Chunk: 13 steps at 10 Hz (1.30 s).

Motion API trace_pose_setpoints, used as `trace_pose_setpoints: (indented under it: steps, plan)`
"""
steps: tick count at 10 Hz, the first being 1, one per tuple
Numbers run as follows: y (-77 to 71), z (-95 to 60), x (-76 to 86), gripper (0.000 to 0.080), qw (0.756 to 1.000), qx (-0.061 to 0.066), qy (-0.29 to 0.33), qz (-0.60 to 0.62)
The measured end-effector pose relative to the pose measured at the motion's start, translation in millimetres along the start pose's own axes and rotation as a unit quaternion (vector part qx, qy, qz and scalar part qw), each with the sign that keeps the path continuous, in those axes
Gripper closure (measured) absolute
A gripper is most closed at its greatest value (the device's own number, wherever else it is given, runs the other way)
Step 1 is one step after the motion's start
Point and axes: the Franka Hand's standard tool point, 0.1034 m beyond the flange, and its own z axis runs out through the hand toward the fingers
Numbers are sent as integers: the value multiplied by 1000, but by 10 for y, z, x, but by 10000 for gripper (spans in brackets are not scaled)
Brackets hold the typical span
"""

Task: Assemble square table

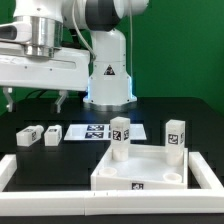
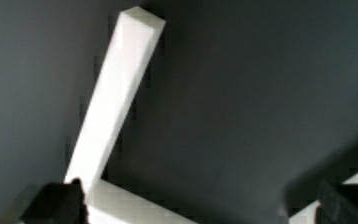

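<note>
Nearest the camera, a low white border rail (image 1: 40, 205) is seen at 6 o'clock of the exterior view, along the dark counter (image 1: 60, 155). Just behind it, toward 5 o'clock, the square top (image 1: 140, 172) is laid flat, rim upward. One upright leg (image 1: 119, 135) is stood at its 11 o'clock corner and a second upright leg (image 1: 175, 133) at its 1 o'clock corner. Two lying legs (image 1: 28, 136) are placed at 9 o'clock, near the marker board (image 1: 90, 131). Above them, at 10 o'clock, the gripper (image 1: 35, 100) is held spread wide, with nothing grasped.
</note>
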Motion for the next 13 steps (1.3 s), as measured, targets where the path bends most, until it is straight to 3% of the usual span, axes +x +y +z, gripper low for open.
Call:
trace_pose_setpoints:
  steps: [3,4,6,8,9,10,11,12,13]
  plan:
    - [-21,6,13,151,996,1,0,94]
    - [-37,36,-55,151,991,9,-7,135]
    - [-225,160,-360,151,982,44,-48,176]
    - [-472,256,-558,151,975,89,-103,178]
    - [-548,291,-581,151,971,97,-120,181]
    - [-587,279,-563,151,966,114,-151,174]
    - [-577,286,-529,151,964,121,-163,172]
    - [-620,308,-557,151,956,137,-199,167]
    - [-576,400,-666,151,948,145,-232,164]
